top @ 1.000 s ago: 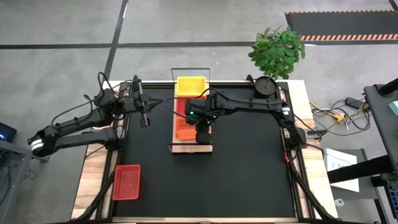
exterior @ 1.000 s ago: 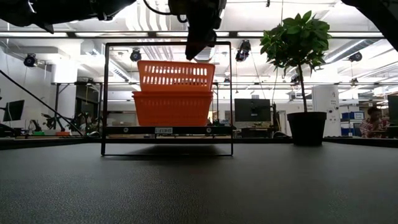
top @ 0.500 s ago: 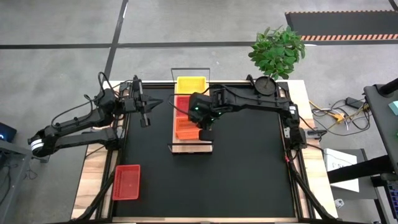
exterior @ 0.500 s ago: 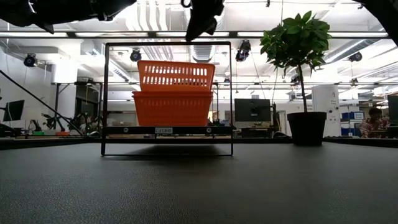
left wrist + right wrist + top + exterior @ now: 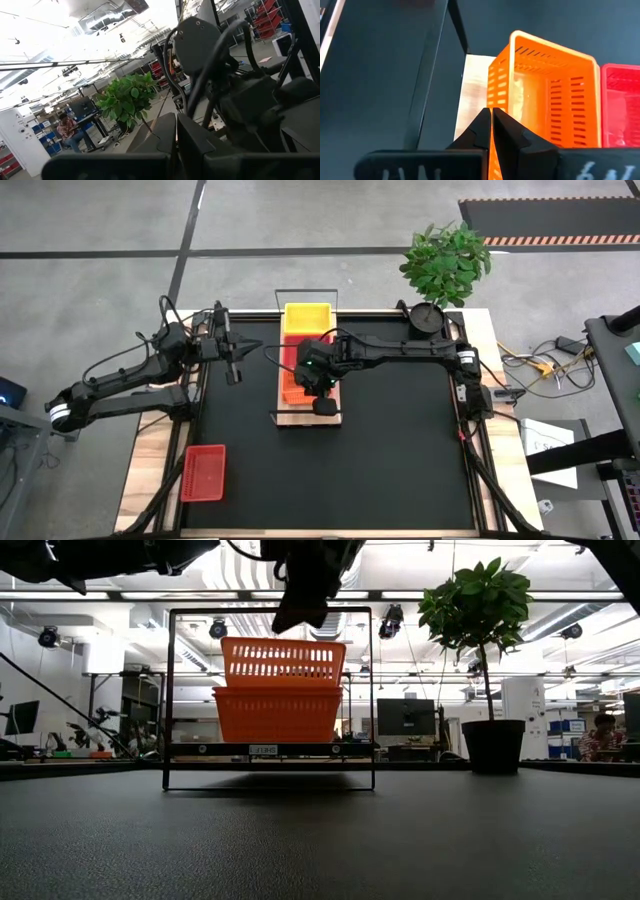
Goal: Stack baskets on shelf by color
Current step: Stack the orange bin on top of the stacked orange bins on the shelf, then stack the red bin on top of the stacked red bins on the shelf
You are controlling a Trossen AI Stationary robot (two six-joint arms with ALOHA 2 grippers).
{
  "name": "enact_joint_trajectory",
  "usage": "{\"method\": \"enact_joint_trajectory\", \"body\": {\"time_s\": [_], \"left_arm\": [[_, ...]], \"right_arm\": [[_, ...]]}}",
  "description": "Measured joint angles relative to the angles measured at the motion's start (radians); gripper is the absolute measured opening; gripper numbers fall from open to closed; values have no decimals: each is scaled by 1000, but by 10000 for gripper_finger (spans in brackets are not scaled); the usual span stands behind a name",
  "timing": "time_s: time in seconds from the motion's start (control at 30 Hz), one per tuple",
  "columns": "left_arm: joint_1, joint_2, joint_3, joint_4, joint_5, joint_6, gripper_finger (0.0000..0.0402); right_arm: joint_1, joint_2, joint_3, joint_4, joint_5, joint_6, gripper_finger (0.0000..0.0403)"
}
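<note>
The shelf (image 5: 303, 416) lies at the far edge of the black mat, left of the middle. On it stand a yellow basket (image 5: 307, 316) at the far end, a red basket (image 5: 287, 348) behind the middle, and two orange baskets (image 5: 279, 690), one nested in the other. Another red basket (image 5: 204, 472) rests on the table's near left corner. My right gripper (image 5: 326, 405) hangs shut over the shelf's near end, beside and above the orange stack (image 5: 545, 95), with nothing between its fingers. My left gripper (image 5: 234, 372) waits shut above the mat's left edge.
A potted plant (image 5: 444, 262) stands at the table's far right corner. The shelf's wire rail (image 5: 270, 610) frames the orange stack in the low view. Bare black mat (image 5: 400, 460) stretches over the near and right parts of the table.
My right gripper has risen a little over the orange stack, then swung toward the table's near edge, turning as it went. The baskets have stayed where they were.
</note>
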Motion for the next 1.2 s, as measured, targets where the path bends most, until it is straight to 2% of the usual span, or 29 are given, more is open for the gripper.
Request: {"method": "enact_joint_trajectory", "body": {"time_s": [0.47,0.77,1.2], "left_arm": [[0,-1,0,2,0,-1,0],[-1,-3,-1,3,0,-1,0],[0,-2,-1,2,0,-1,0]], "right_arm": [[1,0,-96,154,0,34,8],[-8,-6,-38,164,9,26,8],[-10,25,-78,191,9,53,8]]}}
